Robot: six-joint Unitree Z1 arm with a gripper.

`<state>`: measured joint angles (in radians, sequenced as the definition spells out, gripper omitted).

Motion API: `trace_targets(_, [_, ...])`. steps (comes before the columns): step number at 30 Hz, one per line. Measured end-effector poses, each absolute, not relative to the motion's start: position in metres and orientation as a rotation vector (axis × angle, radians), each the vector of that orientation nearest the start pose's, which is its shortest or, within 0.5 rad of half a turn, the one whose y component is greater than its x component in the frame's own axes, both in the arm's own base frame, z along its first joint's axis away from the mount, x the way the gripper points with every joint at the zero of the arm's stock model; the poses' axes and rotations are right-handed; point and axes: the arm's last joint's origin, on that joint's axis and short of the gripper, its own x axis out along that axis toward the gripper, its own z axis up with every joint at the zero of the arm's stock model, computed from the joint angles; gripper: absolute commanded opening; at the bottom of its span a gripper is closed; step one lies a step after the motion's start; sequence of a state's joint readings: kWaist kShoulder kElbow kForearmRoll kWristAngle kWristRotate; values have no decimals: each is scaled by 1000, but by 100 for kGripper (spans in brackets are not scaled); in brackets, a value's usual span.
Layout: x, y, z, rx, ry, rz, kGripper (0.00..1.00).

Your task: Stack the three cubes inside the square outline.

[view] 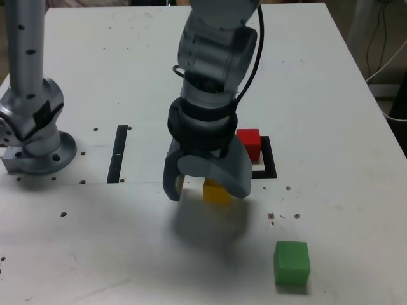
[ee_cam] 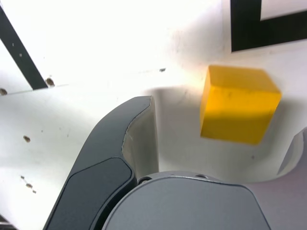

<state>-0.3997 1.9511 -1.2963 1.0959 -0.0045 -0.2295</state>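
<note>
The yellow cube (view: pixel 217 192) rests on the white table just outside the near-left corner of the square outline (view: pixel 268 162). My gripper (view: pixel 205 192) hangs low over it, open, with one finger on each side and neither touching it. In the wrist view the yellow cube (ee_cam: pixel 237 103) lies between the spread fingers (ee_cam: pixel 139 129), closer to the far one, with a corner of the square outline (ee_cam: pixel 247 26) beyond it. The red cube (view: pixel 249 141) sits inside the outline. Near the table's front, at the exterior view's right, stands the green cube (view: pixel 292 262).
A thin straight black strip (view: pixel 118 154) lies on the table at the exterior view's left, also seen as the black strip (ee_cam: pixel 19 52) in the wrist view. The arm's grey base (view: pixel 35 149) stands at the far left. Small screw holes dot the table.
</note>
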Motion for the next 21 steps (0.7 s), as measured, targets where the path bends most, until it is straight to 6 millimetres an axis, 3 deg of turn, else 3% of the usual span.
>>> trace_targets(14, [298,-122,216,259,1728,-34,97])
trace_targets(17, [302,-123,219,266,1726,-42,91])
trace_targets(21, [308,-125,224,283,1734,-51,72])
